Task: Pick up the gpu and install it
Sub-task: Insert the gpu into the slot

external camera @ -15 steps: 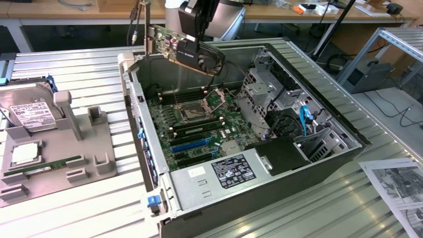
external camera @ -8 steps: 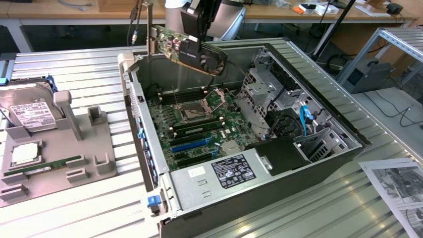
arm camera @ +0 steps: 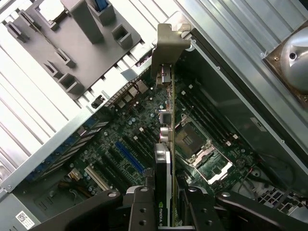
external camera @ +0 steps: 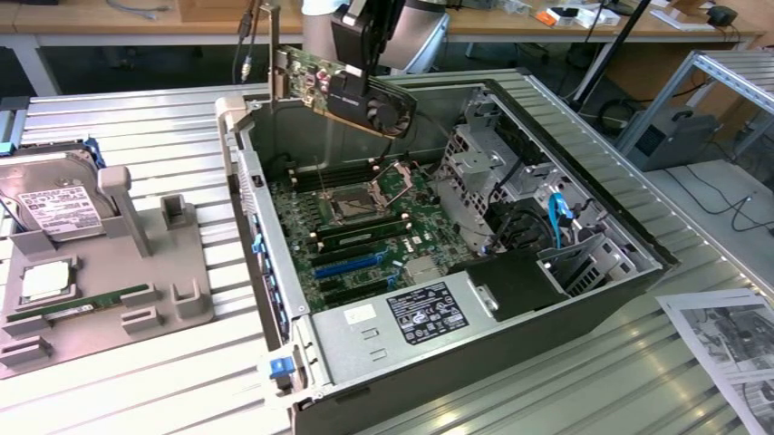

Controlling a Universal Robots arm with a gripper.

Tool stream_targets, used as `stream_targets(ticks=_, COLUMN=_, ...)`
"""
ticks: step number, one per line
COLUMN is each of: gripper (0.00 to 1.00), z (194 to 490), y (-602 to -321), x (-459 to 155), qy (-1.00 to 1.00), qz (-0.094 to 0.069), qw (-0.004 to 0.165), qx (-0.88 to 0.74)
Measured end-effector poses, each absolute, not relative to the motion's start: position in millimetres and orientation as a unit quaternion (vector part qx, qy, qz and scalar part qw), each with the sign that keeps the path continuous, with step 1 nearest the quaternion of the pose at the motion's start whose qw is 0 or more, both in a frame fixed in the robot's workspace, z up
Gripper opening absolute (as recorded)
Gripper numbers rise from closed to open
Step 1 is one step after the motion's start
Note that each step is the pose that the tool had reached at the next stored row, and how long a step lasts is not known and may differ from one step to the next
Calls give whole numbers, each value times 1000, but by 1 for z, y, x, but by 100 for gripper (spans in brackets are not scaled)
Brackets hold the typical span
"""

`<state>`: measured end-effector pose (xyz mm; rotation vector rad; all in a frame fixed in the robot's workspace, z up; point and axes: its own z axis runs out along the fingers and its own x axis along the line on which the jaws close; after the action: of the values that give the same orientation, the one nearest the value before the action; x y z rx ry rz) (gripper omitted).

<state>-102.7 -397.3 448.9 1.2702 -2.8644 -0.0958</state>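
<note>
The pincer (arm camera: 166, 199) is clamped on the gpu (external camera: 317, 80), gripping it by the upper edge so the lower edge stays free for seating. The gpu hangs above the open computer case (external camera: 629, 245), over the motherboard (external camera: 411, 213), with its bracket end toward the slotted wall. A grey parts holder (external camera: 181, 299) stands beside the case on the table (external camera: 158, 381).

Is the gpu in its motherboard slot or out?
Out. The gpu hangs in the hand above the open case, clear of the motherboard.
</note>
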Motion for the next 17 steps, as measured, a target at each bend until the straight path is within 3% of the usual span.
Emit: stream_targets(ticks=17, gripper=27, z=449, y=-397, x=-101, qy=-884, qz=-30, qw=6, qx=467)
